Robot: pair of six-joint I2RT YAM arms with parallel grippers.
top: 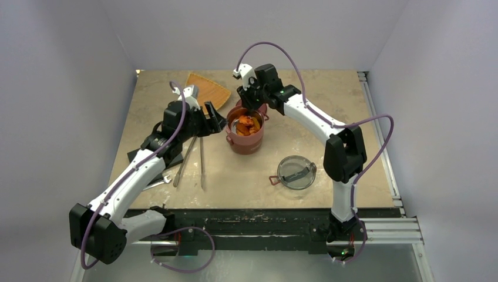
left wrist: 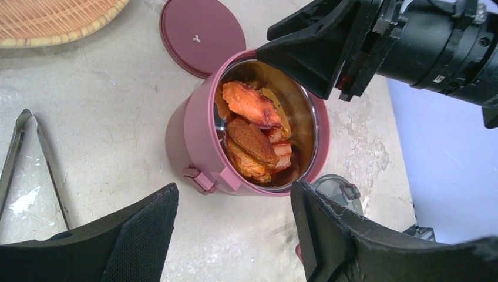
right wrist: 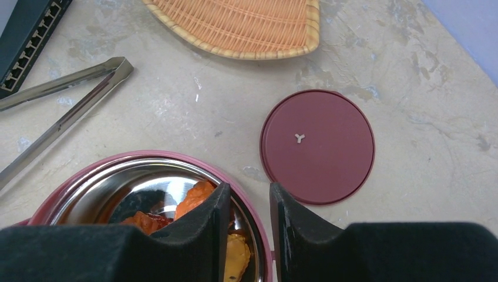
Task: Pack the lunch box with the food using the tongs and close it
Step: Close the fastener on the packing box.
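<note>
At the left of the top view the tongs [right wrist: 70, 114] lie flat on the table. Their long axis runs up the frame, with the joined end uppermost beside the left gripper [top: 207, 121] and the two arms fanning toward the bottom edge. That gripper hangs spread wide with nothing in it, facing right toward the lunch box [top: 244, 144], which stands mid-frame with the food [left wrist: 252, 141] heaped inside. Over the box's far rim sits the right gripper [right wrist: 248, 191], its fingers close together with a slim gap (the rim seems to pass through that gap; whether they bite on it I cannot tell). For closing, I judge, the flat red lid [right wrist: 317, 147] matters most. It lies on the table just beyond the box, toward the top of the frame, and being round it has no long axis. It is plainly nearer the right gripper. The clear lid [top: 296, 171] rests at lower right.
</note>
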